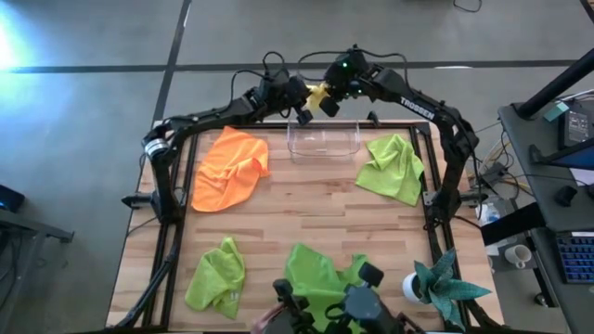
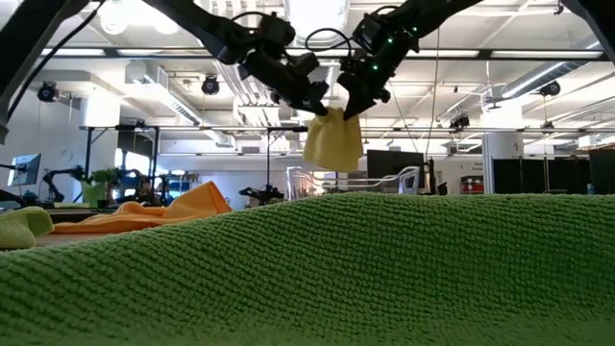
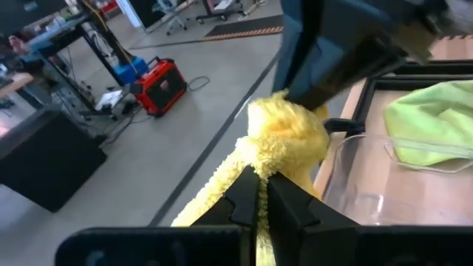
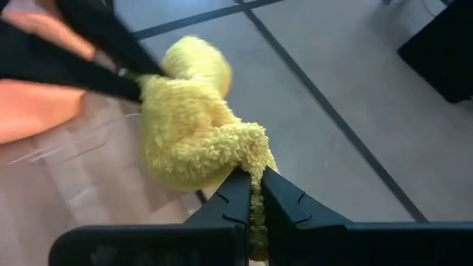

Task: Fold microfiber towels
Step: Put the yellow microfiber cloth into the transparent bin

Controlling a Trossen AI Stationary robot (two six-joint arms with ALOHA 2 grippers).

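Observation:
The yellow towel [image 2: 333, 140] is bunched into a small folded bundle, held in the air between both grippers above the clear plastic bin [image 1: 324, 141] at the table's far edge. My left gripper [image 1: 304, 100] and my right gripper [image 1: 330, 98] are both shut on it. The orange towel [image 1: 229, 168] lies crumpled at far left. One lime green towel [image 1: 393, 168] lies at far right, another [image 1: 216, 276] at near left, a third [image 1: 322, 276] at the near middle. My left gripper pinches a thin edge of the yellow towel [image 3: 251, 159] between its two fingers, coming from the table's left. The towel is lifted clear and hangs below the fingers. My right gripper pinches a folded edge of the towel [image 4: 250, 151] between its two fingers, coming from the table's right. The bundle hangs clear between the two grippers, slack.
A teal spiky plant in a white pot [image 1: 438, 283] stands at the near right corner. Bare wood lies in the table's middle [image 1: 306, 213]. In the low view the near green towel [image 2: 384, 269] fills the foreground.

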